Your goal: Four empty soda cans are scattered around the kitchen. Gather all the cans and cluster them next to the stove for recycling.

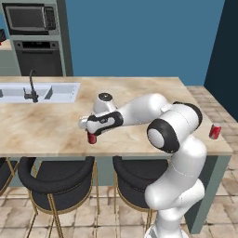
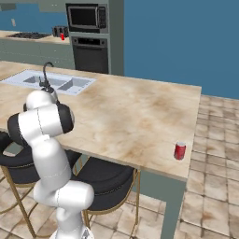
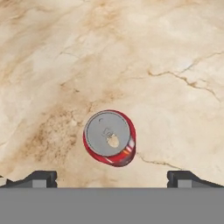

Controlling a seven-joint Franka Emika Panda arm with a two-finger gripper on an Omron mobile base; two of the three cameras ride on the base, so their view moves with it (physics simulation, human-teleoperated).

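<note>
Bare counter (image 3: 175,52) around soda can (image 3: 109,138), claw (image 3: 111,178) spread, seemingly unobstructed

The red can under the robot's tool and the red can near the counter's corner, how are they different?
The can under the tool stands near the counter's front edge, above the stools; the corner can stands far off at the counter's end. The first has the open tool right above it; the corner can has nothing near it. Both are red with silvery tops, upright on the marble counter.
</note>
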